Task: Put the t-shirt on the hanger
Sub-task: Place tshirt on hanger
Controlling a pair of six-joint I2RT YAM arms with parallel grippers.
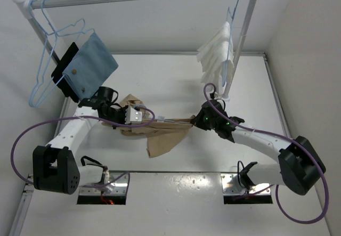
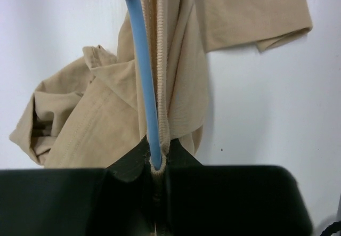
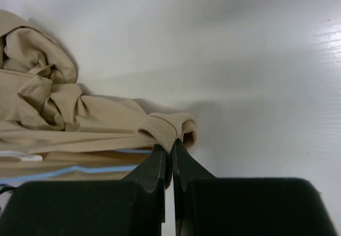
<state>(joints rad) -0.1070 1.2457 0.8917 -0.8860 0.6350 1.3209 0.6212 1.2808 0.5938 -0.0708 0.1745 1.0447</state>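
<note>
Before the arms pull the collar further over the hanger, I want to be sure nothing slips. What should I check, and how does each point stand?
1. Left gripper shut on the ribbed collar of the t-shirt: ok.
2. Hanger wire running into that same grip beside the collar: ok.
3. Right gripper shut on the collar's other side: ok.
4. Collar stretched between the two grippers: ok in the top view.
5. Fabric smooth, free of bunching: not ok; it is crumpled beside both grips.
6. Hanger shoulders inside the neck opening: cannot tell; folds hide them.
</note>
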